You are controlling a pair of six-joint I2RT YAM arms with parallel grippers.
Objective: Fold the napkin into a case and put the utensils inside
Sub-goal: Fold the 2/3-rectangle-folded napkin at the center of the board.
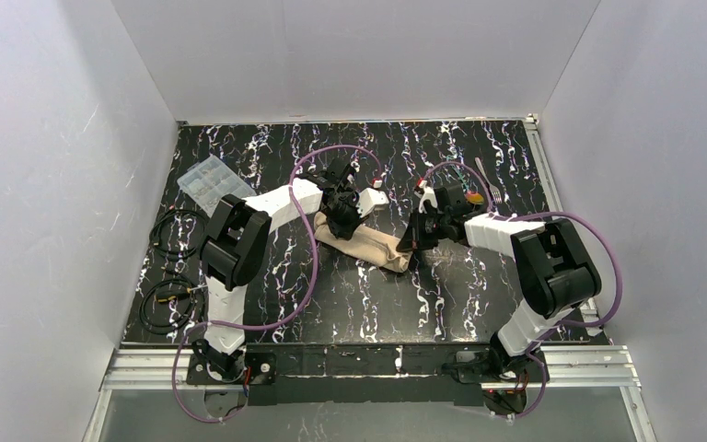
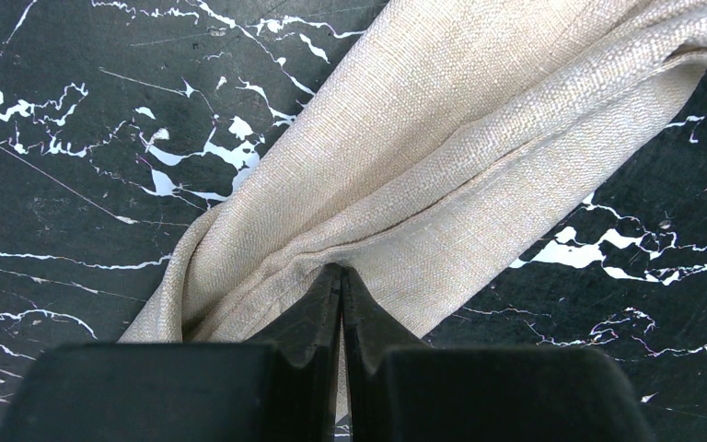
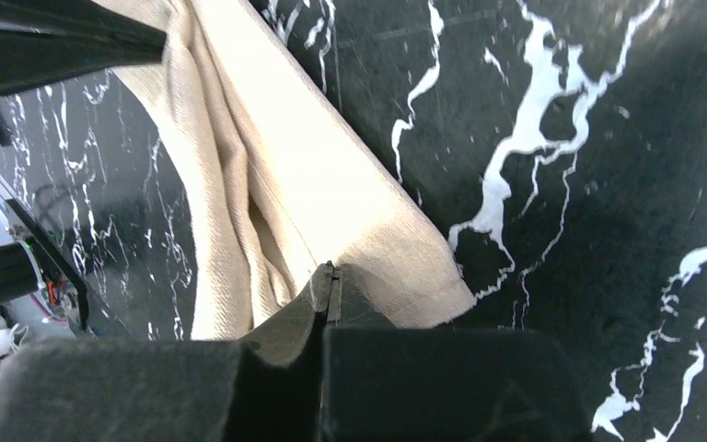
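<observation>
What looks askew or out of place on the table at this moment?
The napkin lies slanted as a loose, rumpled strip with uneven layers, not neatly folded. The left gripper and right gripper each pinch one end. The fork lies apart, far right. Nothing looks spilled or damaged.
</observation>
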